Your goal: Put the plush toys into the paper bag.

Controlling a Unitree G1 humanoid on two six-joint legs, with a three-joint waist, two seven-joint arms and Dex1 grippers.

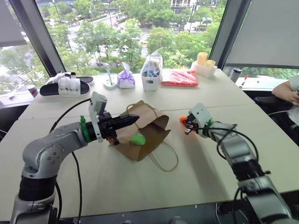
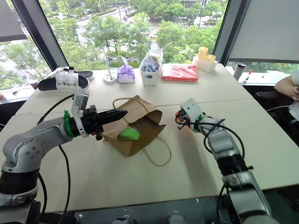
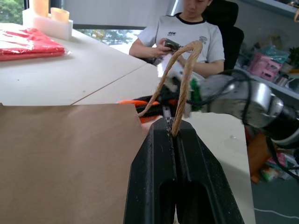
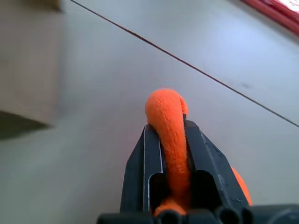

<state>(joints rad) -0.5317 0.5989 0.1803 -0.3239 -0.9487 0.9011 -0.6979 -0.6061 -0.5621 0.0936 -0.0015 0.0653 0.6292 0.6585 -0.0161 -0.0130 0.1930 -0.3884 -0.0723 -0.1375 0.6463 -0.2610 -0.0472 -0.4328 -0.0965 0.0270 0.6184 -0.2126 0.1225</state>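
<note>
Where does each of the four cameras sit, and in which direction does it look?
Left eye view: on the head, looking forward and down at the table; both arms show.
Right eye view: beside it, same scene; the green toy lies in the paper bag.
Left wrist view: on the left wrist, looking along the left gripper, shut on the bag's cord handle, toward a seated person.
Right wrist view: on the right wrist, looking along the right gripper, shut on the orange toy.
Shared: both wrist views show the orange toy and the bag.
</note>
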